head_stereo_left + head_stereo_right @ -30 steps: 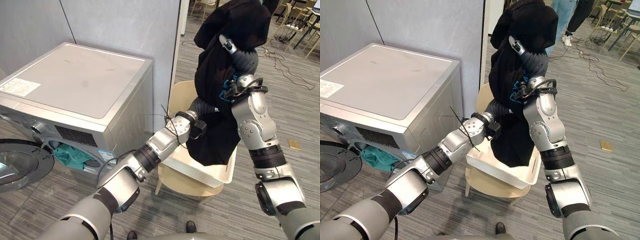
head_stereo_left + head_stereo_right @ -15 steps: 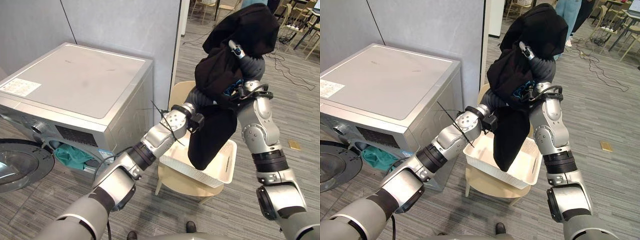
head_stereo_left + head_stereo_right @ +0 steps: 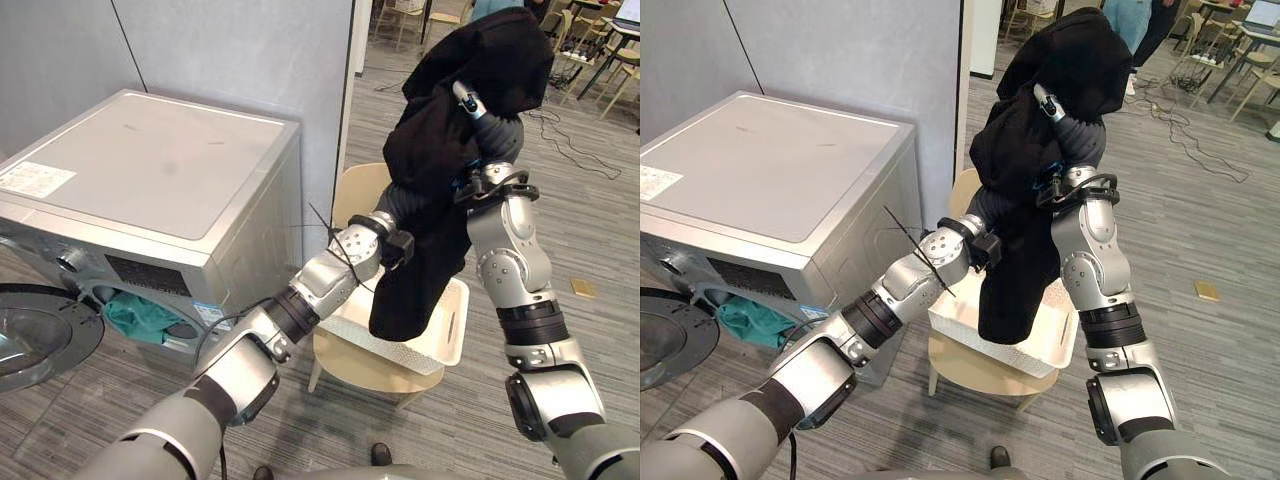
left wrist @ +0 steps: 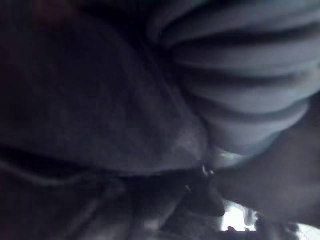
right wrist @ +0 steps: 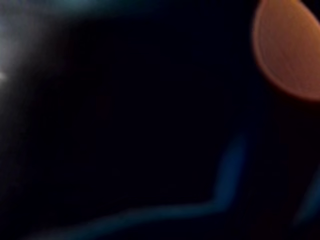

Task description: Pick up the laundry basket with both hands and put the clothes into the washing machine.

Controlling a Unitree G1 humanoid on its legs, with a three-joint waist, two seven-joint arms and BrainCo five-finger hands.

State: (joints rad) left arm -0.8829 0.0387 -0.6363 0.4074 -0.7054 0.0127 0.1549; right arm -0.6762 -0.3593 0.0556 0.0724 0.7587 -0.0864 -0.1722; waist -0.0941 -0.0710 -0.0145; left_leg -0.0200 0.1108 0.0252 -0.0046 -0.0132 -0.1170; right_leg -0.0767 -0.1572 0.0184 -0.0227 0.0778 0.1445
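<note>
A black garment is seen lifted high, draped over the raised right hand and hanging down from it, so that its long axis runs nearly straight up and down. Its lower end dangles at the rim of a white laundry basket, which is set on a pale chair; whether the cloth touches the basket cannot be told. The right hand is largely buried under the cloth, so it cannot be told whether the cloth is grasped or merely carried. The left hand is pushed into the middle of the garment from the side, about halfway down its hang, and its hold likewise cannot be told. In both wrist views little more than dark cloth is shown. Well apart, to the robot's left and much lower, a silver washing machine is placed against the wall, its round door swung open and a teal cloth already lying in the drum opening. The garment would therefore have to be carried leftward and down; the left hand is judged the nearer to the opening.
</note>
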